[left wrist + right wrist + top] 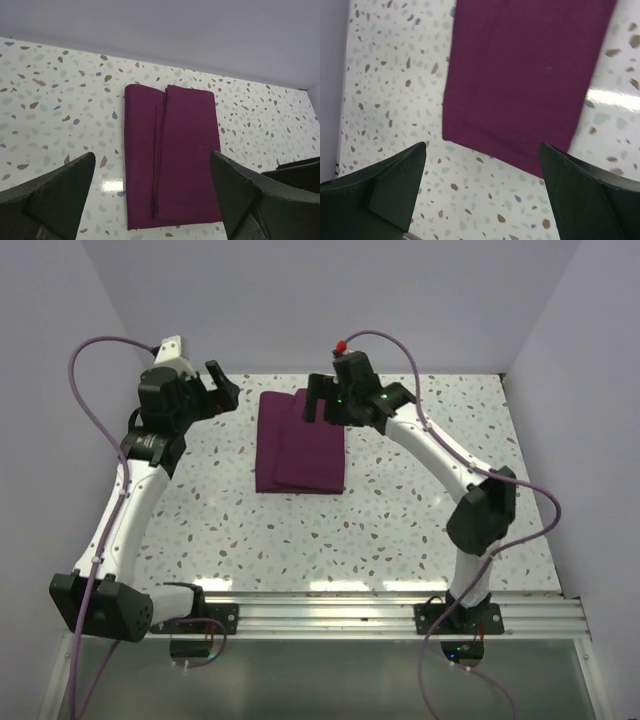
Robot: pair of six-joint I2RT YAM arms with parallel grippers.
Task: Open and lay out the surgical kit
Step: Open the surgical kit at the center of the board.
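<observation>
The surgical kit is a dark purple cloth wrap [300,442], folded shut into a flat rectangle on the speckled table. It also shows in the left wrist view [170,155] with a fold seam down its middle, and in the right wrist view [525,75]. The steel tray, tweezers and forceps are hidden. My left gripper [222,390] is open and empty, above the table just left of the wrap's far end. My right gripper [320,402] is open and empty, over the wrap's far right corner.
Pale lilac walls close in the table at the back [330,300], left and right. An aluminium rail [380,612] with the arm bases runs along the near edge.
</observation>
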